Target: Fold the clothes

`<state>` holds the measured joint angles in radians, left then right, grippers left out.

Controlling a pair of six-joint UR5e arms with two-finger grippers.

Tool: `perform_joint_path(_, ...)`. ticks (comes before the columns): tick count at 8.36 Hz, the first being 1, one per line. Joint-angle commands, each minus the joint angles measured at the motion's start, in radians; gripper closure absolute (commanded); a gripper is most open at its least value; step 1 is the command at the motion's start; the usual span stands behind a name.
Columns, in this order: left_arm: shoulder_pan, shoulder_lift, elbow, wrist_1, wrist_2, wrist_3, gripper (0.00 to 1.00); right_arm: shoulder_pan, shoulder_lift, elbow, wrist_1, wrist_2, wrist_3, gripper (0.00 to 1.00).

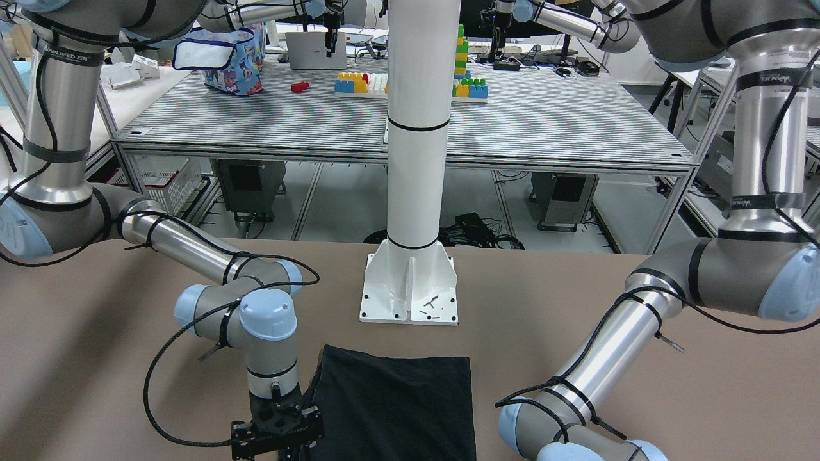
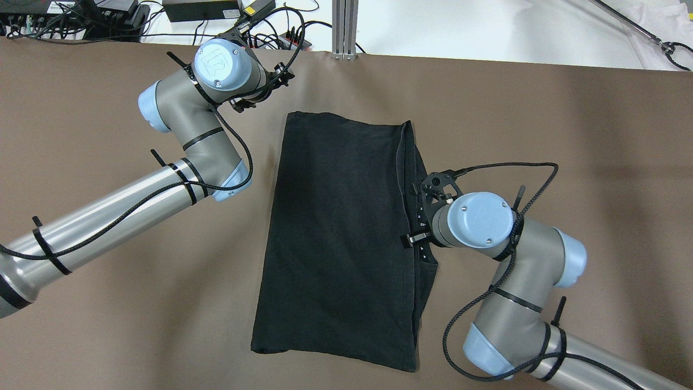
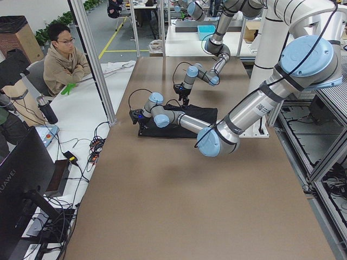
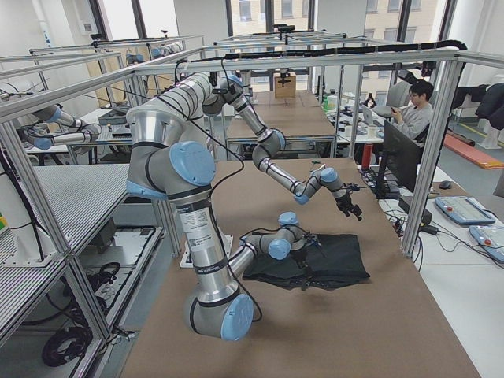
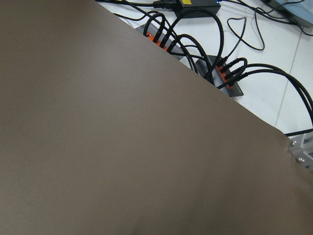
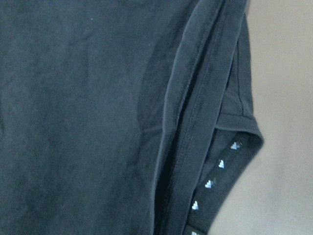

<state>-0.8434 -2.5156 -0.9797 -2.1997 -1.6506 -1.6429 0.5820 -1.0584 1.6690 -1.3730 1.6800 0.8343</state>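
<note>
Two sets of fingers are in play, and both stand wide open. The right gripper [image 2: 427, 189] hangs low over the right-hand edge of the clothes [image 2: 341, 238], its fingers hidden under the wrist in the overhead view; its wrist camera looks straight down on stacked hems and a row of small pale marks along one strip. The left gripper [image 2: 260, 89] sits off the garment's far left corner, near the worktop [image 2: 108, 271] edge, and its camera sees only bare brown surface and cables [image 5: 215, 58] beyond. Folded into a long rectangle, the black clothes lie flat mid-worktop, just in front of the white post's base plate [image 1: 410, 288].
</note>
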Motion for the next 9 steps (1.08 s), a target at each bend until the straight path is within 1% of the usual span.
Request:
perform_joint_path(1,0.001,0.000,-0.001,0.000,0.000,0.000,0.00,0.009,0.086,-0.153,0.046,-0.064,0.031,0.05)
perform_joint_path(2,0.001,-0.002,-0.001,0.000,0.000,0.000,0.00,0.056,0.083,-0.194,0.089,-0.057,0.007,0.05)
perform_joint_path(3,0.000,0.000,-0.001,0.000,0.000,0.000,0.00,0.091,0.075,-0.225,0.121,-0.043,-0.071,0.05)
perform_joint_path(4,0.001,0.000,-0.001,0.000,0.000,0.000,0.00,0.119,0.067,-0.247,0.126,-0.030,-0.110,0.05)
perform_joint_path(5,0.001,0.000,-0.002,0.000,0.002,-0.008,0.00,0.136,0.043,-0.261,0.156,-0.017,-0.115,0.05)
perform_joint_path(6,0.001,0.001,-0.002,0.000,0.002,-0.008,0.00,0.168,0.041,-0.255,0.166,0.083,-0.119,0.05)
perform_joint_path(7,0.001,0.001,-0.005,0.000,0.002,-0.008,0.00,0.173,0.078,-0.244,0.152,0.121,-0.104,0.05)
perform_joint_path(8,0.001,0.012,-0.020,0.000,0.002,-0.014,0.00,0.173,0.092,-0.201,0.114,0.124,-0.040,0.05)
perform_joint_path(9,0.003,0.029,-0.051,0.002,0.008,-0.037,0.00,0.158,0.086,-0.155,0.094,0.124,0.152,0.05)
